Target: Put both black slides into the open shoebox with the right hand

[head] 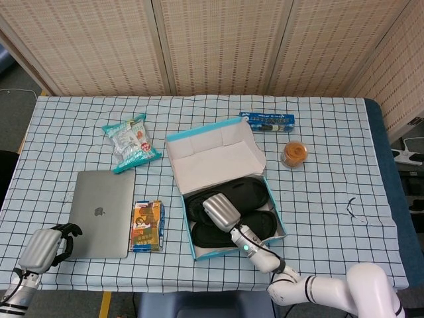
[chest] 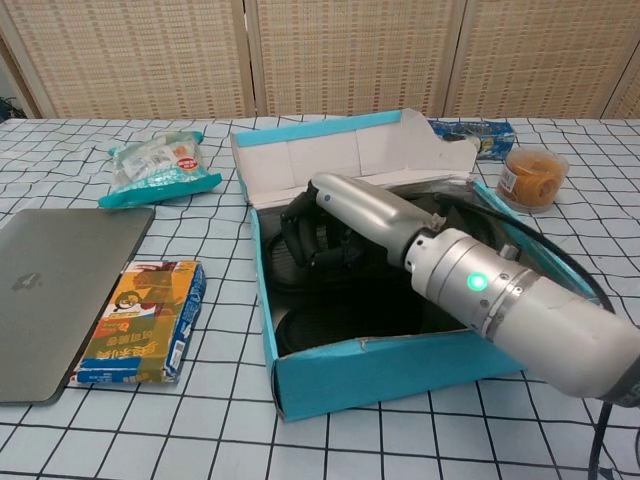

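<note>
Light: bright, even, from overhead in both views.
Shadows: soft and short; darkest inside the shoebox point(chest: 380, 375), where the black slides point(chest: 340, 325) lose detail.
Glare: pale sheen on the right hand point(chest: 365, 210) shell and the laptop point(head: 103, 212) lid; green LED glows on the wrist.
Focus: head view sharp throughout; chest view slightly soft on the near arm.
Distortion: chest view wide-angle, table grid lines bending near the edges.
</note>
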`<action>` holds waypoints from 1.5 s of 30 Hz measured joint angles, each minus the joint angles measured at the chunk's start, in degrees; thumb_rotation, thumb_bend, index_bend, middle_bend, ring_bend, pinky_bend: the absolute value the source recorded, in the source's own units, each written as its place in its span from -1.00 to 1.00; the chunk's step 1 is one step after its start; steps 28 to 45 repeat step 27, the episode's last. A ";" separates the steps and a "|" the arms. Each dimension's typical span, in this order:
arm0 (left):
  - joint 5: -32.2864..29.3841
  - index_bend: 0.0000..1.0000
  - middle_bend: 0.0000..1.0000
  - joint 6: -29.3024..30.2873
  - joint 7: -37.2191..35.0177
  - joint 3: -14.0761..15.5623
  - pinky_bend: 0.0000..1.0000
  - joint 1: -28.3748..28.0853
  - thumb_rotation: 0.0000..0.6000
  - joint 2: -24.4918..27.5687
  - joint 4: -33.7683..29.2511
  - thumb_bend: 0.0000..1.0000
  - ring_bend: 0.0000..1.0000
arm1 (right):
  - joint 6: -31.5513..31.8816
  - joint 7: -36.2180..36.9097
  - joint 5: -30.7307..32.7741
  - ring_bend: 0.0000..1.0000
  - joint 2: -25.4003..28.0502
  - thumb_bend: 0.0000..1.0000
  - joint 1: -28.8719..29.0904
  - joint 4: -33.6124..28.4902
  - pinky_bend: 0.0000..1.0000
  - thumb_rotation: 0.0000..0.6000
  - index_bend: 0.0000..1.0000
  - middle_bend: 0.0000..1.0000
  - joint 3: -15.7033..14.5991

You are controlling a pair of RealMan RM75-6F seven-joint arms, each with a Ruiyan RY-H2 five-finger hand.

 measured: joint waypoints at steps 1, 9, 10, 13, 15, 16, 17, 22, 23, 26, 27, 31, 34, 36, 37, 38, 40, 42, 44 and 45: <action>0.21 -0.12 -0.09 0.17 0.06 0.01 0.35 0.01 1.00 -0.01 0.02 0.44 -0.04 | 0.53 0.06 -0.46 -0.25 1.28 0.87 -0.16 -1.75 0.04 1.00 0.33 0.15 -0.02; 0.50 -0.12 -0.10 1.01 0.11 -0.19 0.34 0.16 1.00 -0.31 0.38 0.44 -0.04 | 2.61 -0.31 -2.19 -0.63 14.30 0.05 -2.19 -16.39 -0.39 1.00 -0.14 -0.25 -0.62; 0.54 -0.12 -0.10 1.08 0.15 -0.19 0.34 0.19 1.00 -0.31 0.42 0.44 -0.04 | 2.83 -0.61 -2.27 -0.66 15.83 0.00 -2.61 -17.50 -0.40 1.00 -0.17 -0.28 -0.89; 0.82 -0.12 -0.10 1.70 0.23 -0.22 0.34 0.33 1.00 -0.18 0.24 0.44 -0.04 | 4.91 -2.35 -2.13 -0.73 23.97 -0.08 -6.13 -20.57 -0.40 1.00 -0.30 -0.38 -3.37; 1.08 -0.12 -0.10 2.06 0.39 -0.24 0.34 0.40 1.00 -0.17 0.23 0.44 -0.04 | 5.74 -2.48 -1.45 -0.79 29.46 -0.18 -8.77 -21.94 -0.40 1.00 -0.40 -0.46 -5.26; 1.08 -0.12 -0.10 2.07 0.55 -0.25 0.34 0.42 1.00 -0.15 0.16 0.44 -0.04 | 6.13 -2.53 -0.87 -0.82 32.20 -0.24 -10.27 -22.32 -0.40 1.00 -0.43 -0.50 -6.27; 1.08 -0.12 -0.10 2.08 0.58 -0.28 0.34 0.42 1.00 -0.14 0.05 0.44 -0.04 | 6.83 -2.75 0.13 -0.83 35.56 -0.27 -12.53 -22.45 -0.41 1.00 -0.44 -0.51 -7.53; 1.06 -0.12 -0.10 1.78 1.51 -0.28 0.34 0.30 1.00 -0.40 -0.08 0.44 -0.04 | 12.09 -4.59 2.97 -0.95 40.93 -0.37 -19.94 -17.43 -0.68 1.00 -0.48 -0.60 -9.82; 1.05 -0.12 -0.10 1.54 1.76 -0.24 0.34 0.24 1.00 -0.47 -0.07 0.44 -0.04 | 13.53 -5.02 3.44 -0.97 40.23 -0.38 -21.13 -14.94 -0.71 1.00 -0.48 -0.61 -10.00; 0.84 -0.12 -0.10 1.05 1.90 -0.22 0.34 0.04 1.00 -0.73 -0.10 0.44 -0.04 | 17.20 -5.90 4.36 -1.00 37.26 -0.41 -24.10 -8.19 -0.79 1.00 -0.49 -0.61 -10.16; 0.90 -0.12 -0.10 1.04 2.02 -0.20 0.34 0.02 1.00 -0.74 -0.04 0.44 -0.04 | 18.42 -6.15 4.47 -1.00 36.28 -0.41 -24.96 -6.33 -0.80 1.00 -0.49 -0.61 -10.14; 0.90 -0.12 -0.10 1.04 2.02 -0.20 0.34 0.02 1.00 -0.74 -0.04 0.44 -0.04 | 18.42 -6.15 4.47 -1.00 36.28 -0.41 -24.96 -6.33 -0.80 1.00 -0.49 -0.61 -10.14; 0.90 -0.12 -0.10 1.04 2.02 -0.20 0.34 0.02 1.00 -0.74 -0.04 0.44 -0.04 | 18.42 -6.15 4.47 -1.00 36.28 -0.41 -24.96 -6.33 -0.80 1.00 -0.49 -0.61 -10.14; 0.90 -0.12 -0.10 1.04 2.02 -0.20 0.34 0.02 1.00 -0.74 -0.04 0.44 -0.04 | 18.42 -6.15 4.47 -1.00 36.28 -0.41 -24.96 -6.33 -0.80 1.00 -0.49 -0.61 -10.14; 0.90 -0.12 -0.10 1.04 2.02 -0.20 0.34 0.02 1.00 -0.74 -0.04 0.44 -0.04 | 18.42 -6.15 4.47 -1.00 36.28 -0.41 -24.96 -6.33 -0.80 1.00 -0.49 -0.61 -10.14; 0.90 -0.12 -0.10 1.04 2.02 -0.20 0.34 0.02 1.00 -0.74 -0.04 0.44 -0.04 | 18.42 -6.15 4.47 -1.00 36.28 -0.41 -24.96 -6.33 -0.80 1.00 -0.49 -0.61 -10.14; 0.90 -0.12 -0.10 1.04 2.02 -0.20 0.34 0.02 1.00 -0.74 -0.04 0.44 -0.04 | 18.42 -6.15 4.47 -1.00 36.28 -0.41 -24.96 -6.33 -0.80 1.00 -0.49 -0.61 -10.14; 0.90 -0.12 -0.10 1.04 2.02 -0.20 0.34 0.02 1.00 -0.74 -0.04 0.44 -0.04 | 18.42 -6.15 4.47 -1.00 36.28 -0.41 -24.96 -6.33 -0.80 1.00 -0.49 -0.61 -10.14; 0.90 -0.12 -0.10 1.04 2.02 -0.20 0.34 0.02 1.00 -0.74 -0.04 0.44 -0.04 | 18.42 -6.15 4.47 -1.00 36.28 -0.41 -24.96 -6.33 -0.80 1.00 -0.49 -0.61 -10.14; 0.90 -0.12 -0.10 1.04 2.02 -0.20 0.34 0.02 1.00 -0.74 -0.04 0.44 -0.04 | 18.42 -6.15 4.47 -1.00 36.28 -0.41 -24.96 -6.33 -0.80 1.00 -0.49 -0.61 -10.14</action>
